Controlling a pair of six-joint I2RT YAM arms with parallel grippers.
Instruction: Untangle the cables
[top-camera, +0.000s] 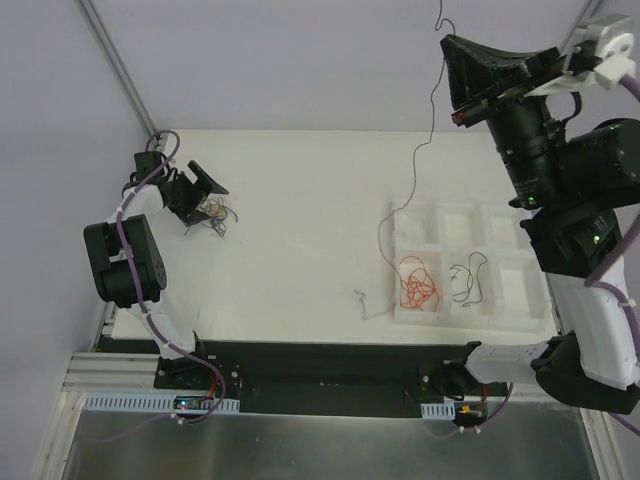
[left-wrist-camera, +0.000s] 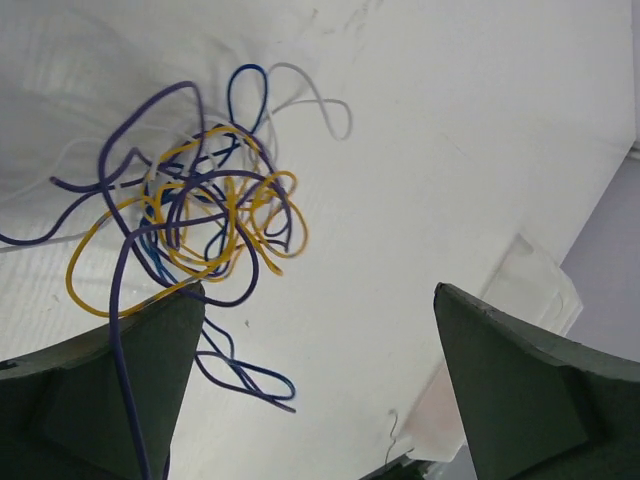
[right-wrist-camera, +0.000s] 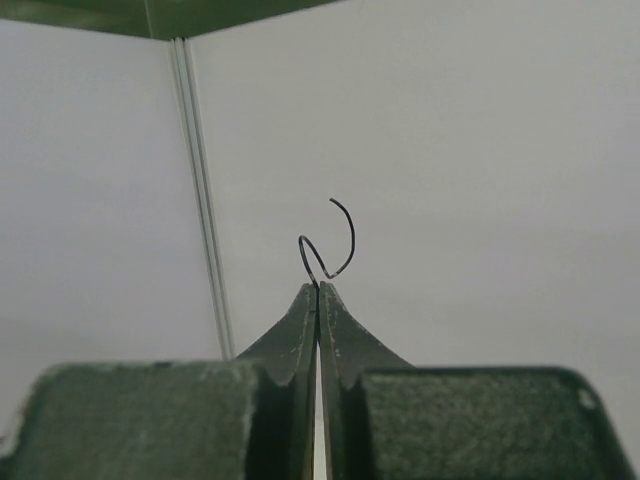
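Observation:
A tangle of cables (left-wrist-camera: 205, 210) in purple, blue, yellow and white lies on the white table, just ahead of my left gripper (left-wrist-camera: 318, 292). That gripper is open, its fingers spread wide with nothing between them; one purple strand runs across the left finger (left-wrist-camera: 100, 390). From above, the left gripper (top-camera: 207, 205) sits at the tangle (top-camera: 215, 212). My right gripper (top-camera: 446, 38) is raised high and shut on a thin black cable (top-camera: 416, 165), which hangs down to the table beside the tray. Its curled end (right-wrist-camera: 343, 250) sticks out past the shut right gripper (right-wrist-camera: 318, 287).
A white foam tray (top-camera: 510, 315) with several compartments sits at the right; one holds orange cables (top-camera: 420, 285), another a black cable (top-camera: 466, 280). The lower end of the cable in my right gripper lies on the table left of the tray. Walls enclose the table on three sides.

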